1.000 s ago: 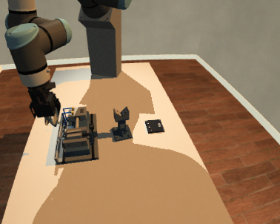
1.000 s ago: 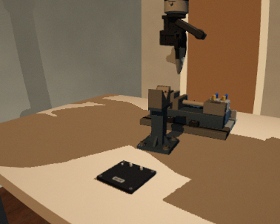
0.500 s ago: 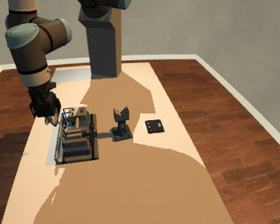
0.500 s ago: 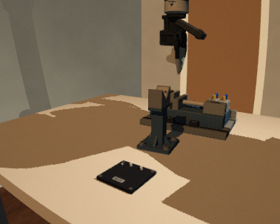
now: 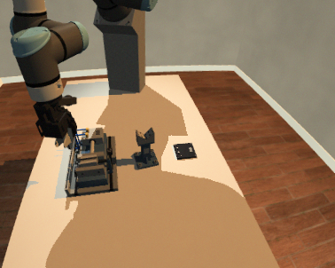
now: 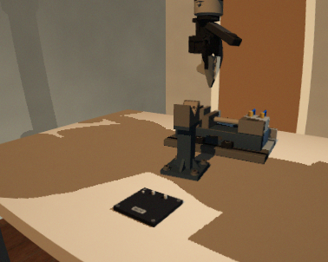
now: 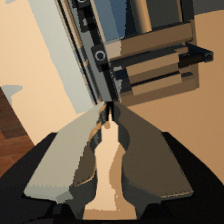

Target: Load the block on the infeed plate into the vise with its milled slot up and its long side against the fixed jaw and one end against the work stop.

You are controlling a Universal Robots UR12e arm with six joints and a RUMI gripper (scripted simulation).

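My gripper is shut and empty. It hangs well above the table at the far side of the vise, as the exterior view shows. In the wrist view the closed fingertips point down at the long edge of the vise base. Tan blocks and bars lie between the jaws; I cannot tell the part from the bars. The black infeed plate holds no block and also shows in the exterior view. The vise stands open.
The V-block stands on its post between the vise and the infeed plate, and is empty. Blue air fittings sit on the vise's cylinder end. The robot's base column stands at the back of the table.
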